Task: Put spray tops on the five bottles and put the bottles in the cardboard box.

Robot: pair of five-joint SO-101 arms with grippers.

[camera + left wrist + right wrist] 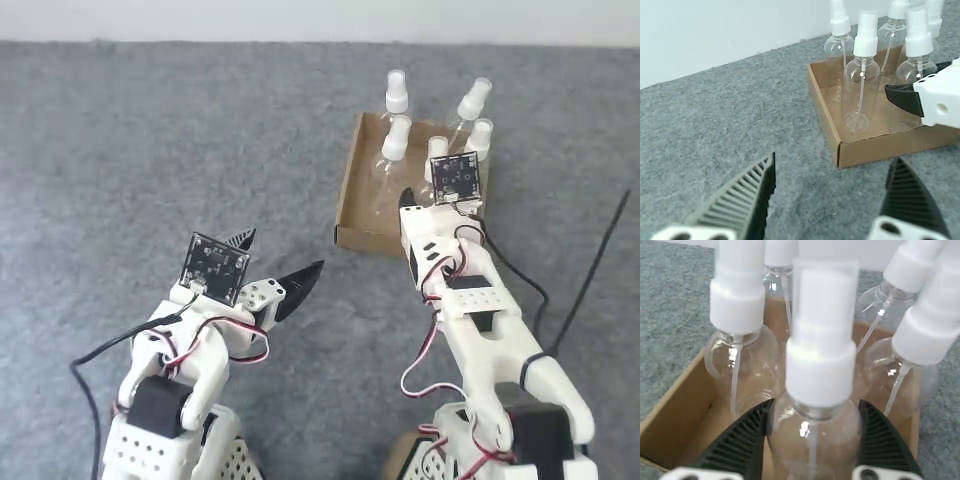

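Near the worktop's (120, 140) front edge on the left, the left gripper (285, 250) hangs with jaws wide apart, holding nothing. Toward the far edge, right of centre, the cardboard box (350, 185) is packed close with capped bottles (397, 140). The right gripper (813, 407) has its jaws part open around the bottle (815, 440) at the box's near side, one jaw on each flank just below the spray top (822, 340). The risk, I'd say: opening wide or lifting away crookedly could knock the ones just beside, or tip this one over
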